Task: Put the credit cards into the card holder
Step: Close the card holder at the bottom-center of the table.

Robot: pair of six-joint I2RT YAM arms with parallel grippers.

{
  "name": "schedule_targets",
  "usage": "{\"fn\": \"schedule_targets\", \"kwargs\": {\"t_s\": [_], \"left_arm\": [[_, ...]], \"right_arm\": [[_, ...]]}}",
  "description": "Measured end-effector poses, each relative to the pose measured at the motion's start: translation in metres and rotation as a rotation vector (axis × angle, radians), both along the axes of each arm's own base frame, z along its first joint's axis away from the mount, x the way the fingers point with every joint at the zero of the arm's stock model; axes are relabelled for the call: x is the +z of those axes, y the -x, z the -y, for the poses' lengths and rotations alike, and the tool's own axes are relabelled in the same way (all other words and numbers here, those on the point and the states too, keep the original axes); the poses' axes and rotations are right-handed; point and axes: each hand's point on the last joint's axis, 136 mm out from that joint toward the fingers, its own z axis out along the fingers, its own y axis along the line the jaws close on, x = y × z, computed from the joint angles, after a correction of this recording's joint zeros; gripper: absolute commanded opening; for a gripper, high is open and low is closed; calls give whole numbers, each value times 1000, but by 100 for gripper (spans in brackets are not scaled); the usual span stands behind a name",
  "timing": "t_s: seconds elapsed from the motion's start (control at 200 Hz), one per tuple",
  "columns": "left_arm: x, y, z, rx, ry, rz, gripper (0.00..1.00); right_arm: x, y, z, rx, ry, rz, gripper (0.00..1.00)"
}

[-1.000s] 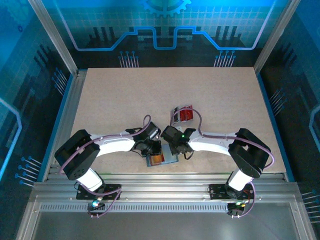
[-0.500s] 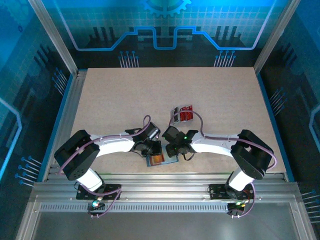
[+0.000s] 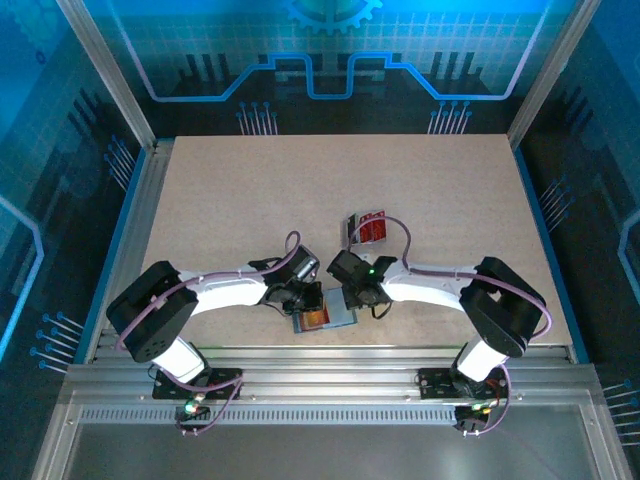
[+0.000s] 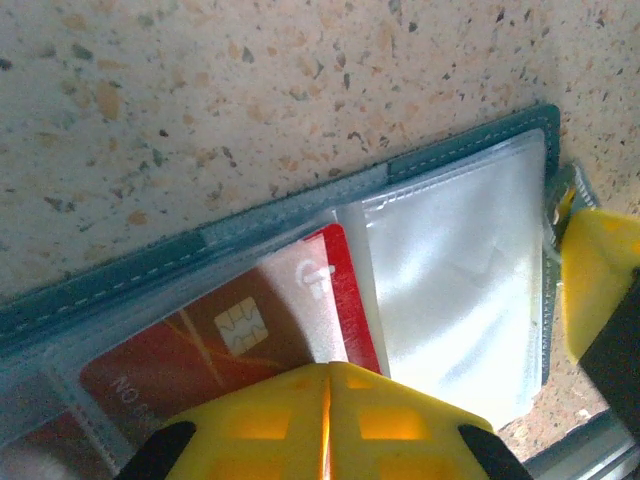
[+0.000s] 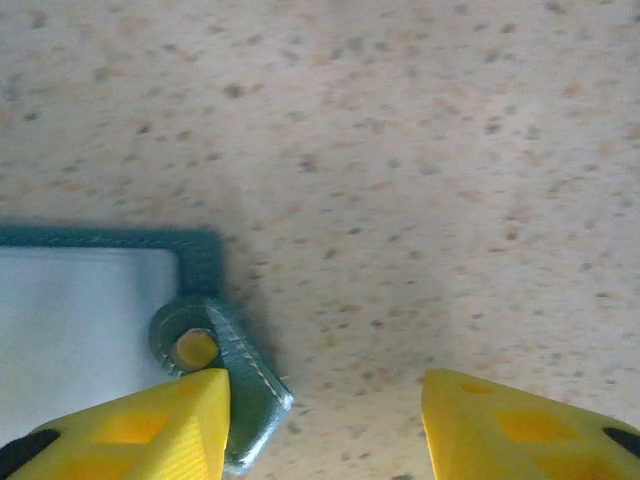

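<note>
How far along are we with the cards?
Done: the card holder lies open with one red card partly under a clear pocket. In hand: the shut left gripper is at that card's edge; the open right gripper sits by the tab clasp. Left: the other credit cards lie further back on the table.
</note>
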Motion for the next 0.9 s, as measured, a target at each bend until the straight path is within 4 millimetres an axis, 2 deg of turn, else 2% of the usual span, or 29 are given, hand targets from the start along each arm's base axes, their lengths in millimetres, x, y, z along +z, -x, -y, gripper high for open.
{"fn": "schedule_targets", "kwargs": {"t_s": [0.26,0.345,0.58,0.7,0.9], "left_arm": [[0,0,0,6,3,-1,10],[0,0,0,6,3,-1,10],[0,0,0,6,3,0,10],[0,0,0,7,7,3,10],[0,0,0,7,11,8,10]], "right_arm": [[-2,-1,21,-72,53,-1,54],[-6,4,33,-98,70,-19,54],[1,21,54,-164,61,-38,55],[19,25,43,-134,-3,-1,58],[47,19,-2,-46,-107,46,61]]}}
